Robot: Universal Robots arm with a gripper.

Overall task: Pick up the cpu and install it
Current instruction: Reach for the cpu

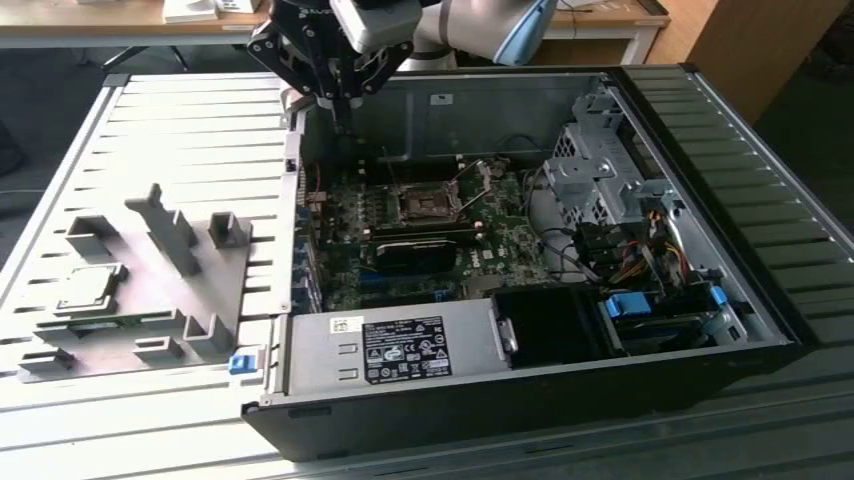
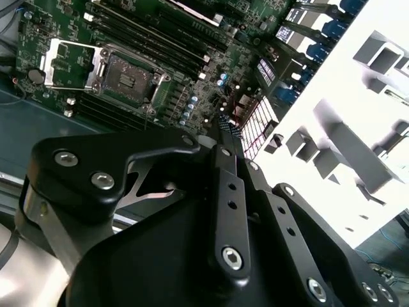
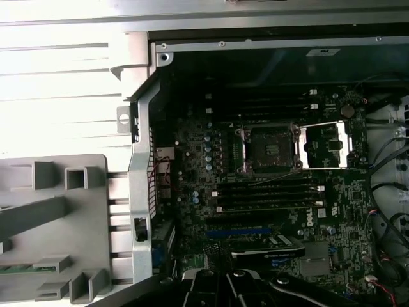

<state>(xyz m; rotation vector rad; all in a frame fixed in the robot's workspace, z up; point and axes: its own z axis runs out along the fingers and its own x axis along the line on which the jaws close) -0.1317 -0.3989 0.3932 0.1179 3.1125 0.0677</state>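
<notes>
**Tool empty over the case edge, cpu lying on its holder**

The tool [image 1: 336, 106] hangs above the far corner of the open computer case [image 1: 747, 200]. Its jaws are drawn narrow, with nothing between them. In the second wrist view the tool [image 2: 225, 125] tapers to a closed tip over the motherboard [image 2: 211, 83].

The cpu [image 1: 87, 287] lies flat, metal top up, on the grey holder plate [image 1: 174, 310], which sits on the slatted table [image 1: 174, 120] outside the case. The raised blocks on the plate probably hold each part square at a known spot, so it can be gripped straight from above. The cpu is well apart from the tool, off to the exterior view's left and nearer that camera, and the case's side wall stands between them.

Inside the case, below the tool, the socket [image 3: 268, 150] looks bare. Its load plate [image 3: 326, 146] is swung open beside it, presumably to let the chip drop in. Judging by this, the pick has not begun
</notes>
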